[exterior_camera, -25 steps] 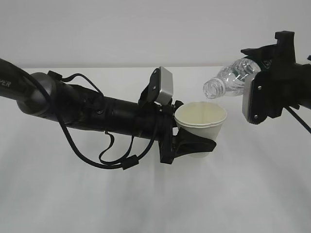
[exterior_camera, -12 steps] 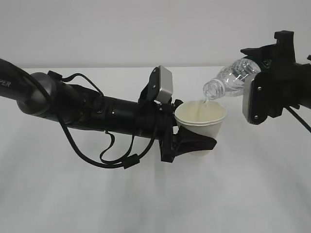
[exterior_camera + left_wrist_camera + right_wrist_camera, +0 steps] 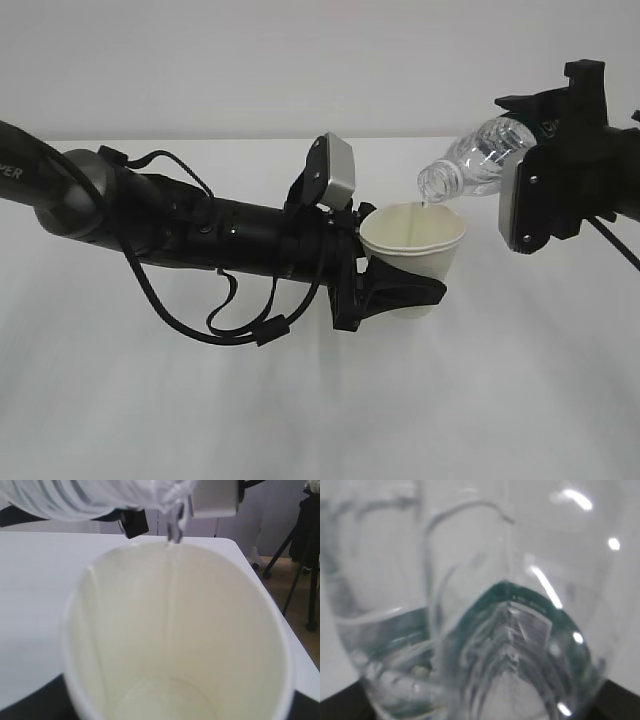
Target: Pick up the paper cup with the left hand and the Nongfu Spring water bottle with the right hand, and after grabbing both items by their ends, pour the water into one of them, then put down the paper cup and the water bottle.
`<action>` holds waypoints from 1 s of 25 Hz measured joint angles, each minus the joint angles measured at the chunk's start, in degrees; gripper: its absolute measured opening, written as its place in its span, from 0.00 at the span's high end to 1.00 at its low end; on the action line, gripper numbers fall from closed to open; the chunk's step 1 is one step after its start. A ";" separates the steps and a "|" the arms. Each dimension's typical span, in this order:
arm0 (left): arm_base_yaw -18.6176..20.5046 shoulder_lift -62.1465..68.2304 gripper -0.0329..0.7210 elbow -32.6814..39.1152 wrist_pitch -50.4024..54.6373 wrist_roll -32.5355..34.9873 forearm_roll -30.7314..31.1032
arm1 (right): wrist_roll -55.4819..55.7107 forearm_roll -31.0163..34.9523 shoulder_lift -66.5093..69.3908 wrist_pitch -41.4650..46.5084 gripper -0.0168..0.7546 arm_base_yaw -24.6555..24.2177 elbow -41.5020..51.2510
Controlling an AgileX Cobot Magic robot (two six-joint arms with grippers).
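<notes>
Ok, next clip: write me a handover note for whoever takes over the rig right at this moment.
Left hand: shut on the paper cup, held upright above the table.
Right hand: shut on the Nongfu Spring water bottle, tilted with its mouth over the cup's rim.
Done: both picked up; pour under way, a thin stream of water runs into the cup.
Left: finish pouring, right the bottle, set both down.
</notes>
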 joint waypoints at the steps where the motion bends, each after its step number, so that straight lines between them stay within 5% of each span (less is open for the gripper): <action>1: 0.00 0.00 0.37 0.00 0.00 0.00 0.00 | 0.00 0.00 0.00 0.00 0.33 0.00 0.00; 25: 0.00 0.00 0.37 0.00 0.05 0.00 0.00 | 0.00 0.00 0.00 0.00 0.33 0.00 0.00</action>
